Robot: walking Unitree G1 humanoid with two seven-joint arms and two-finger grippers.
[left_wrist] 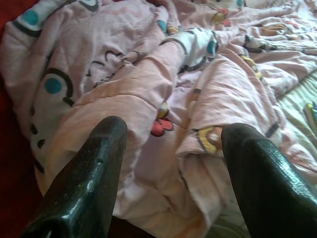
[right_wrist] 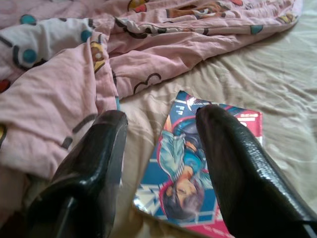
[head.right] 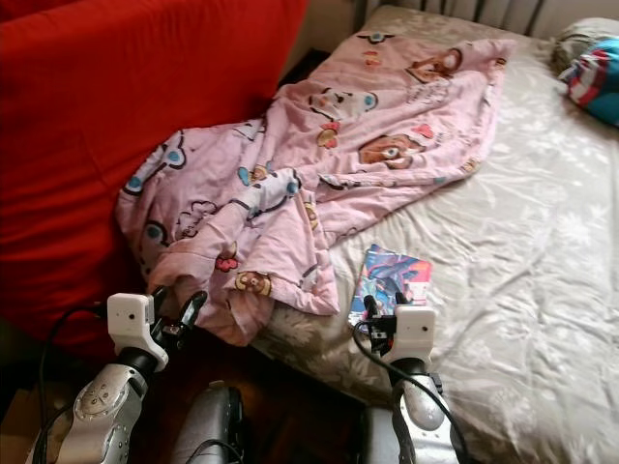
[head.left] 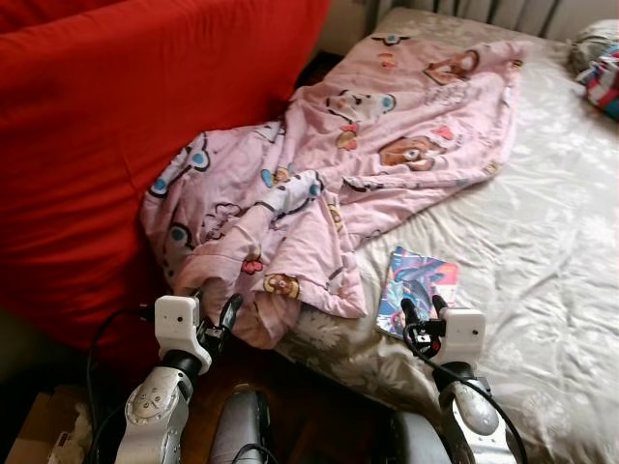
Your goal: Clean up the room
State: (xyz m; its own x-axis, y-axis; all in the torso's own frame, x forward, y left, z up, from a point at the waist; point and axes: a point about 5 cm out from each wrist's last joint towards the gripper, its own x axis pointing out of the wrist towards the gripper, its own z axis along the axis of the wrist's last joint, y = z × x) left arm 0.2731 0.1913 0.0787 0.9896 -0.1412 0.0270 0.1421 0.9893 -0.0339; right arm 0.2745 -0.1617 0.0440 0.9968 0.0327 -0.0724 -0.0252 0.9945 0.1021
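A bed with a pale floral sheet [head.left: 542,242] holds a crumpled pink cartoon-print blanket [head.left: 319,184]. Both pincers, left [head.left: 215,305] and right [head.left: 423,307], gape apart; the right should straddle the colourful glossy comic book's [head.left: 416,285] near edge squarely.

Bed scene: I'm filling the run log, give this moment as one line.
left gripper: open, at pink blanket | right gripper: open, over comic book | bed: untidy

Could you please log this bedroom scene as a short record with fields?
surface: bed with pale floral sheet
blanket: pink cartoon-print blanket, crumpled, hanging over the bed's near corner
book: colourful book flat on the sheet, beside the blanket
backdrop: red sofa to the left
left gripper: open, near the blanket's hanging edge
right gripper: open, over the book's near edge
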